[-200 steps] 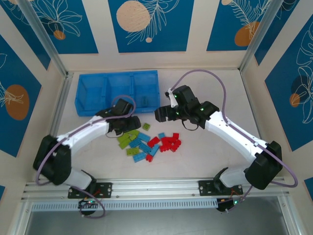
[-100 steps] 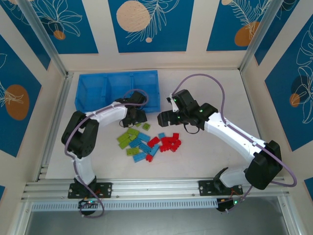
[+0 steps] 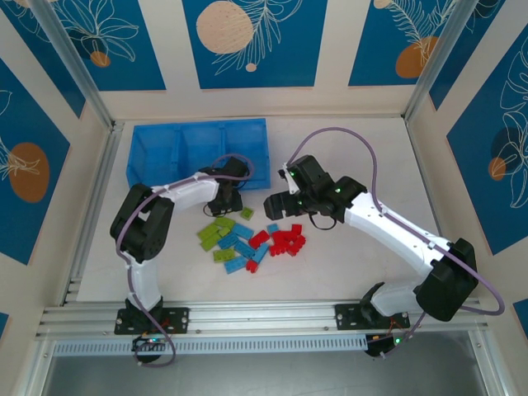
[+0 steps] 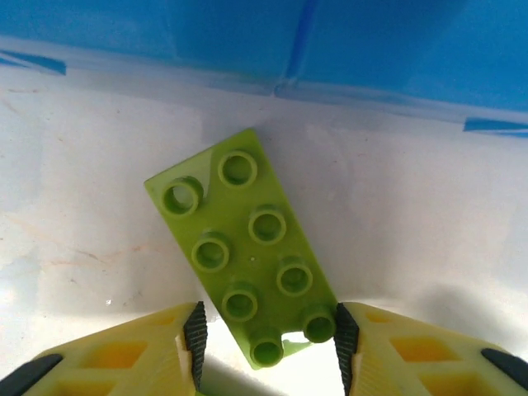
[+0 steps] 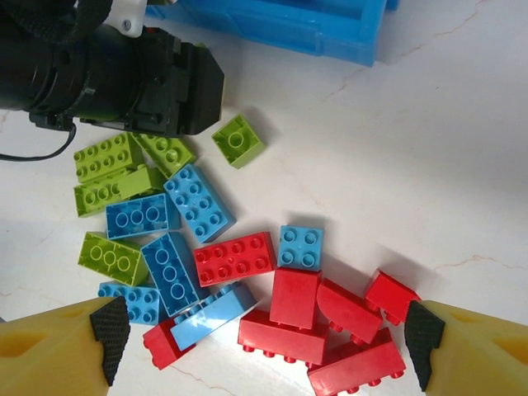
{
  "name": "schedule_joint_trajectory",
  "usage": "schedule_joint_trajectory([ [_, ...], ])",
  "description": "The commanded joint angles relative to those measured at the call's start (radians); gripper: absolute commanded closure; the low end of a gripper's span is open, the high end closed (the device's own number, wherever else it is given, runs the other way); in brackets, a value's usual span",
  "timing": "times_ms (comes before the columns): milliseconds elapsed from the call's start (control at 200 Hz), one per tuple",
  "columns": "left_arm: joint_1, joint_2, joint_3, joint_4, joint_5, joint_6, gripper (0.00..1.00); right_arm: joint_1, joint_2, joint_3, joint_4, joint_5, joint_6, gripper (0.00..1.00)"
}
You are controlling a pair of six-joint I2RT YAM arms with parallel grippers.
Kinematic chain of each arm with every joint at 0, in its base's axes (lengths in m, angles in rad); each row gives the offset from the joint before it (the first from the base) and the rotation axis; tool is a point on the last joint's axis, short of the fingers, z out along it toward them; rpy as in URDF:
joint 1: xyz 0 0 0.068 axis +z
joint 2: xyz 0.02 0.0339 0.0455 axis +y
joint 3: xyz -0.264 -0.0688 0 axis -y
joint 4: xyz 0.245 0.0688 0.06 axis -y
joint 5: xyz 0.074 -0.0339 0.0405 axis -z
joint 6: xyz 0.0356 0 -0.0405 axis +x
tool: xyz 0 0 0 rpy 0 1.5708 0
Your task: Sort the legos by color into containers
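A lime green two-by-four lego [image 4: 247, 247] lies flat on the white table just in front of the blue tray's wall [image 4: 371, 49]. My left gripper [image 4: 268, 346] is open around its near end; the right pad touches a corner and the left pad stands apart. In the top view the left gripper [image 3: 227, 200] sits at the pile's upper left. My right gripper [image 5: 264, 346] hangs wide open above the red legos [image 5: 330, 322], with blue legos [image 5: 198, 202] and green legos [image 5: 107, 165] to their left. The three-compartment tray [image 3: 198, 153] lies at the back left.
A small green two-by-two brick [image 5: 238, 140] lies apart from the pile, next to the left arm's black wrist [image 5: 124, 74]. The cell's walls and metal posts frame the table. White table surface stretches to the right of the pile.
The left arm has folded its elbow inward and its gripper has moved right, toward the tray's front wall. The right gripper has drifted slightly down over the pile.
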Motion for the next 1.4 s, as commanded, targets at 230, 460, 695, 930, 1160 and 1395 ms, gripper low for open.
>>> schedule_joint_trajectory([
  [230,-0.005,-0.135,-0.129,-0.041,0.01,0.021,0.55,0.043,-0.021,0.048,-0.042,0.039,0.014,0.11],
  [460,0.006,-0.093,-0.05,-0.07,-0.051,0.055,0.3,0.047,-0.013,0.055,-0.042,0.047,0.01,0.11],
  [695,0.008,-0.009,-0.025,-0.079,-0.038,0.012,0.28,0.051,-0.024,0.041,-0.051,0.049,0.014,0.11],
  [930,0.011,-0.001,-0.059,-0.087,-0.074,-0.01,0.39,0.055,-0.025,0.041,-0.056,0.047,0.012,0.1],
  [1160,0.023,0.0,-0.067,-0.08,-0.062,0.001,0.6,0.067,-0.024,0.048,-0.053,0.024,0.012,0.11],
  [1395,0.023,-0.14,-0.063,-0.089,-0.027,0.061,0.72,0.074,-0.03,0.042,-0.026,-0.026,0.013,0.11],
])
